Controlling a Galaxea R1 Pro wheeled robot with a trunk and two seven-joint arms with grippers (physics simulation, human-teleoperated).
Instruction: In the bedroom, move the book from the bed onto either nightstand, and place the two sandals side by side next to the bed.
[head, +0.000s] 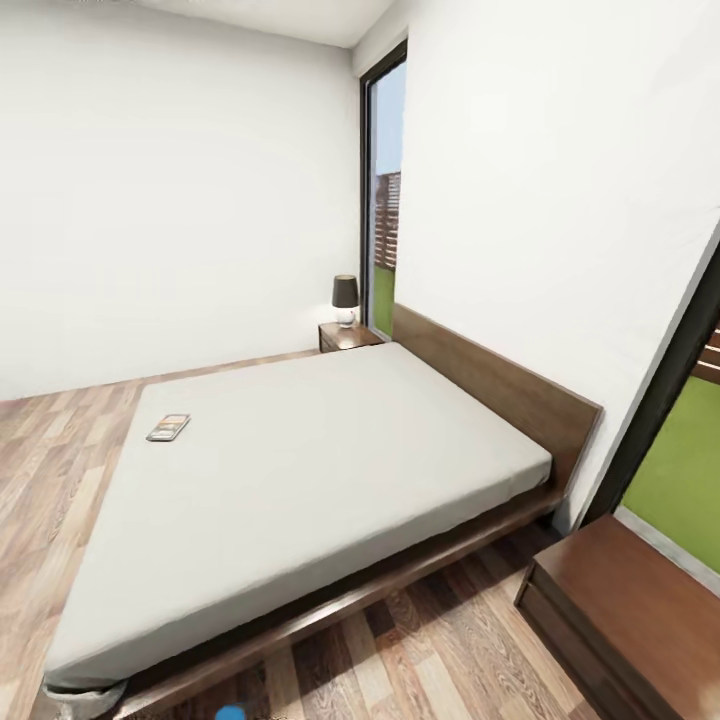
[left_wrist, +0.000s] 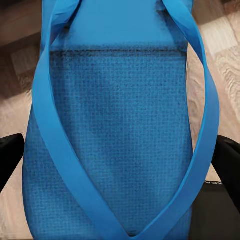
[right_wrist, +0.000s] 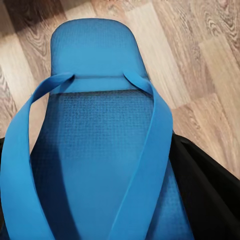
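Observation:
The book, pale with an orange band, lies flat near the foot-end left corner of the bed, on its off-white mattress. One nightstand stands at the far side of the headboard, and another nightstand is close at the lower right. In the left wrist view a bright blue sandal sits between the black fingers of my left gripper, above the wood floor. My right gripper holds the other sandal the same way. A blue sliver shows at the head view's bottom edge.
A small lamp with a dark shade stands on the far nightstand. Tall dark-framed windows flank the headboard wall. Wood-plank floor runs between the bed's near side and the near nightstand, and more floor lies left of the bed.

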